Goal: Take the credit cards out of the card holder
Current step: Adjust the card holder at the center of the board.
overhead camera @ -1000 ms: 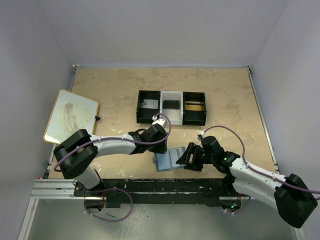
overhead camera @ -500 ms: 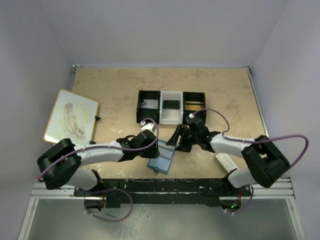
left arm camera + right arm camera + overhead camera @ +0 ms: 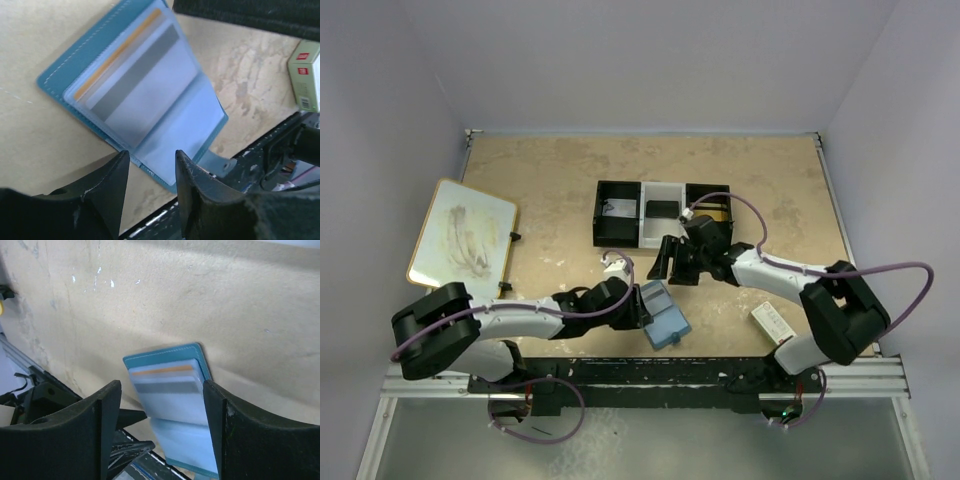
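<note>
The blue card holder (image 3: 666,315) lies open on the table near the front edge, its snap tab (image 3: 220,162) toward the rail. In its clear sleeves sit a gold-yellow card (image 3: 117,52), showing as a thin strip, and a pale grey-white card (image 3: 142,92) with a dark stripe. My left gripper (image 3: 642,305) is open at the holder's left edge, its fingertips (image 3: 120,167) straddling the near border without pinching it. My right gripper (image 3: 668,264) hovers wide open just behind the holder, which shows between its fingers (image 3: 165,405) in the right wrist view, apart from them.
A white box with red print (image 3: 772,320) lies to the right of the holder. The black-and-white compartment tray (image 3: 663,213) stands just behind the right gripper. A whiteboard (image 3: 463,232) rests at the left edge. The black front rail (image 3: 650,375) runs right below the holder.
The right arm swung from the front right to the middle, behind the holder. The left gripper slid nearer, and the holder turned and shifted toward the front rail.
</note>
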Controlling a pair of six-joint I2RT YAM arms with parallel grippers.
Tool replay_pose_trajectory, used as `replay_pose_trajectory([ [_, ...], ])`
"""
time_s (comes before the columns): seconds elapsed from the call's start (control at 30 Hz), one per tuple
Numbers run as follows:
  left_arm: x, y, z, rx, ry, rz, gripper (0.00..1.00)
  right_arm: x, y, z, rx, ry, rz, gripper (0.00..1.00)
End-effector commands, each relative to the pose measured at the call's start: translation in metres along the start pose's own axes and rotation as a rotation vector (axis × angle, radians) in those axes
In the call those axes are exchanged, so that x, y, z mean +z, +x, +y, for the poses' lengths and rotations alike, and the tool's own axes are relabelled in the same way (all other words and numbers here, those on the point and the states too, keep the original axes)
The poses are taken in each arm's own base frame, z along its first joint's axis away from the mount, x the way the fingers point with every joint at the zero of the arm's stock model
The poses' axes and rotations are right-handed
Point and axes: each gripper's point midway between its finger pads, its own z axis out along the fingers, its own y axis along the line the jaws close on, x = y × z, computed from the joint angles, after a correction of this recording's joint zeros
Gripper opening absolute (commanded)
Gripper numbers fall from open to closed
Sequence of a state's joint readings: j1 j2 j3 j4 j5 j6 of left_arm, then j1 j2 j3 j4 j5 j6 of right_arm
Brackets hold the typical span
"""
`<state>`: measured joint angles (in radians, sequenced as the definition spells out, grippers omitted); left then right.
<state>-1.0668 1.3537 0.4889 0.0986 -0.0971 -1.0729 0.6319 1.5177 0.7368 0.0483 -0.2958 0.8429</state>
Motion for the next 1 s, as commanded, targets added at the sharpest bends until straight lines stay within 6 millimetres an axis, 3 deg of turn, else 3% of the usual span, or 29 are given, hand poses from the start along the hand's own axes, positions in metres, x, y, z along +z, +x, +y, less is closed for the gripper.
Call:
replay_pose_trajectory([
  [0.0, 0.002, -0.008, -0.026, -0.085, 0.078, -0.069, 0.39, -0.028, -0.020, -0.016, -0.053, 0.158, -0.103, 0.70],
  [0.13, 0.002, -0.006, -0.030, -0.076, 0.072, -0.076, 0.39, -0.043, -0.019, -0.026, -0.026, 0.212, -0.147, 0.68],
  [0.2, -0.003, -0.010, -0.029, -0.051, 0.039, -0.109, 0.39, -0.046, -0.010, -0.016, -0.007, 0.135, -0.134, 0.62],
  [0.37, -0.032, -0.046, -0.009, 0.002, -0.108, -0.261, 0.38, -0.050, 0.010, 0.022, 0.111, -0.148, -0.154, 0.50],
  [0.5, -0.052, -0.069, -0.002, 0.042, -0.175, -0.357, 0.39, -0.047, 0.024, 0.031, 0.197, -0.228, -0.155, 0.44],
  [0.63, -0.059, -0.079, 0.003, 0.069, -0.228, -0.384, 0.41, -0.038, 0.037, 0.036, 0.243, -0.252, -0.138, 0.41],
  [0.73, -0.058, -0.079, 0.003, 0.075, -0.233, -0.380, 0.41, -0.026, 0.047, 0.023, 0.283, -0.202, -0.108, 0.40],
  [0.9, -0.052, -0.075, -0.001, 0.100, -0.226, -0.350, 0.42, -0.005, 0.084, -0.035, 0.430, -0.061, -0.053, 0.39],
  [0.97, -0.049, -0.075, -0.004, 0.115, -0.219, -0.340, 0.42, -0.003, 0.093, -0.046, 0.473, -0.068, -0.056, 0.39],
])
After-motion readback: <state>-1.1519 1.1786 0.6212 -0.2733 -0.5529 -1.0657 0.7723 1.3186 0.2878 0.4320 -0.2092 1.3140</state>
